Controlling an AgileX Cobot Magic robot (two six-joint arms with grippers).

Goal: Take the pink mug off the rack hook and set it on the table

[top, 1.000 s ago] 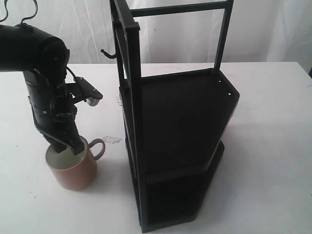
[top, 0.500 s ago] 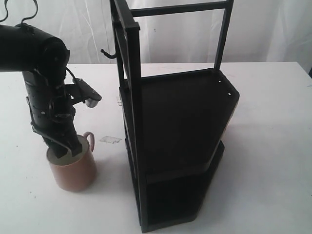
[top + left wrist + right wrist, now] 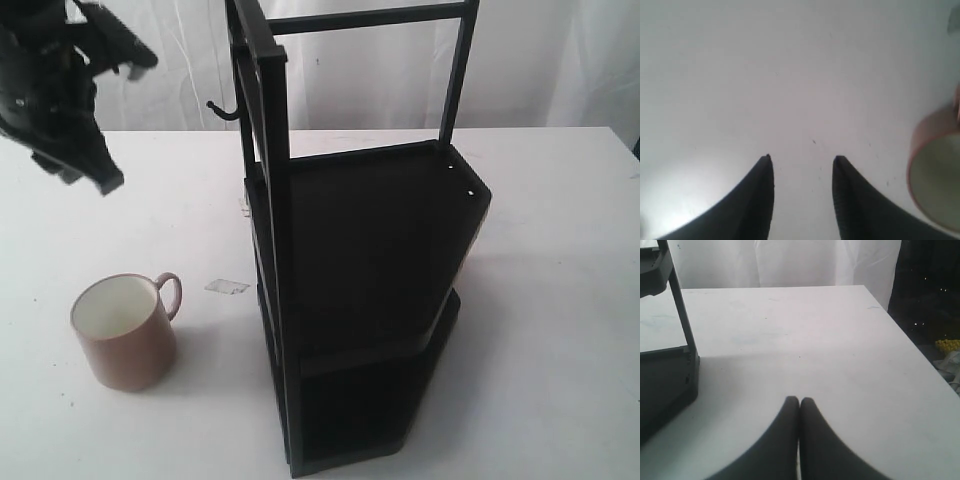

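Note:
The pink mug (image 3: 125, 332) stands upright on the white table (image 3: 560, 260), left of the black rack (image 3: 370, 270), its handle turned toward the rack. The rack hook (image 3: 222, 109) juts from the upright bar with nothing hanging on it. My left gripper (image 3: 85, 170) hangs high above the table's left side, well clear of the mug. In the left wrist view that gripper (image 3: 802, 159) is open over bare table, with the mug (image 3: 935, 172) off at the frame's edge. My right gripper (image 3: 799, 400) is shut and empty over the table (image 3: 790, 340); it does not show in the exterior view.
The tall black two-shelf rack fills the middle of the table. A small scrap of clear tape (image 3: 228, 287) lies between mug and rack. The rack's base corner (image 3: 670, 375) shows in the right wrist view, and the table edge (image 3: 910, 340) drops to a dark floor.
The left gripper let go of the mug's rim and rose up and away to the upper left. The mug stays on the table, slightly shifted left, handle now visible.

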